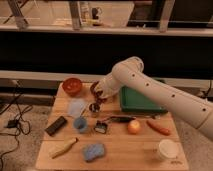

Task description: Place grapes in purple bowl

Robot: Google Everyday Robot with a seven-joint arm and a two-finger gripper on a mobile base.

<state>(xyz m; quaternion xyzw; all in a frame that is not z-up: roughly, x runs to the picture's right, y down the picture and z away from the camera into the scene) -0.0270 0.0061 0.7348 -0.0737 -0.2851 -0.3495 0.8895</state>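
Note:
The purple bowl (96, 88) stands at the back of the wooden table, right of the red bowl (72, 86), and the arm partly covers it. My gripper (98, 97) is well above the table, reaching over from the right. A small dark reddish bunch, which I take for the grapes (94, 107), is directly below the gripper, just in front of the bowl. I cannot tell whether it hangs from the gripper or rests on the table.
A green tray (140, 102) sits at the back right. On the table (125, 150) are a pale plastic lid (76, 106), a blue cup (80, 123), a black bar (56, 126), a banana (65, 147), a blue sponge (94, 151), an orange fruit (133, 127), a carrot (159, 127) and a white cup (167, 149).

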